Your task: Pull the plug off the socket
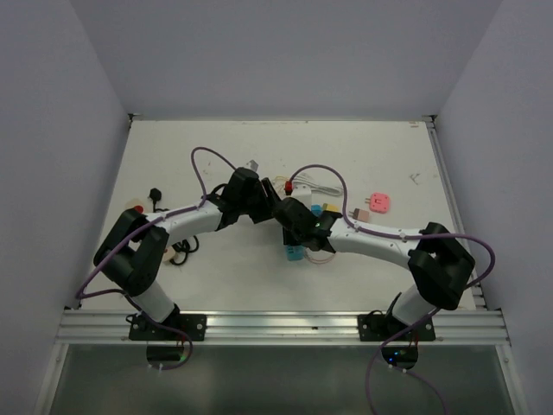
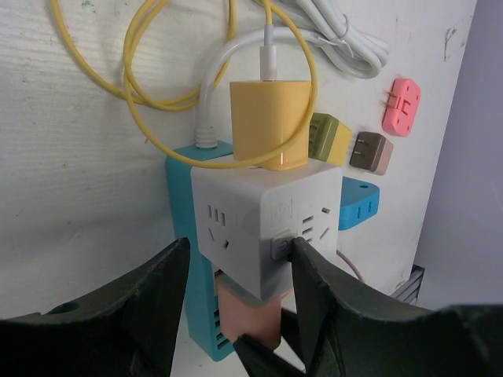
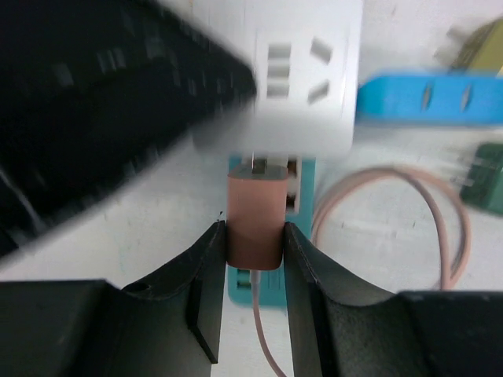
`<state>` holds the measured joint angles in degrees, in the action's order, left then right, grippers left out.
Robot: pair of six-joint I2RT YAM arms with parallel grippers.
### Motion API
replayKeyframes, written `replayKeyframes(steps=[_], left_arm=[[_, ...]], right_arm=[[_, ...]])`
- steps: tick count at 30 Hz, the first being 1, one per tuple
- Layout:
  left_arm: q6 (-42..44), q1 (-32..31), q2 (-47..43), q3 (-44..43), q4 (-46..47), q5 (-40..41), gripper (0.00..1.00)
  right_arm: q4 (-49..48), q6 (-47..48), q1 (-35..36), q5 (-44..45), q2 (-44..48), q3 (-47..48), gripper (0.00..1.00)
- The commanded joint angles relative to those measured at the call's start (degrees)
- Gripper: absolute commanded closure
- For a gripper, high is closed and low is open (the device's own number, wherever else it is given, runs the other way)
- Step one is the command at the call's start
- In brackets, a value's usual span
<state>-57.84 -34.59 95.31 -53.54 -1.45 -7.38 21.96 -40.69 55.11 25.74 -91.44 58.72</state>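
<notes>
Our right hand (image 3: 255, 236) is pinching the plug (image 3: 255, 206) below the socket cube (image 3: 306, 71); left hand (image 2: 238, 258) is straddling that cube, hold unclear; we are pulling straight next.

A pink plug (image 2: 401, 104), a green plug (image 2: 332, 140) and a brown plug (image 2: 372, 152) are seen lying on the white bench (image 2: 78, 173).

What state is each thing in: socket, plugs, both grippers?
left gripper: shut on white cube socket
right gripper: shut on brown plug
brown plug: prongs partly exposed, seemingly not fully out
yellow adapter: plugged into the socket, cable attached
pink plug: lying loose, unplugged
</notes>
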Motion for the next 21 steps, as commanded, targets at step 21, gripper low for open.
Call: replayKeyframes(steps=[21], left_arm=[[4.6,1.6,5.2,4.2,-15.9,19.2,0.41]], right_arm=[[15.7,-0.4,-14.7,-1.7,30.4,-13.0,1.00]])
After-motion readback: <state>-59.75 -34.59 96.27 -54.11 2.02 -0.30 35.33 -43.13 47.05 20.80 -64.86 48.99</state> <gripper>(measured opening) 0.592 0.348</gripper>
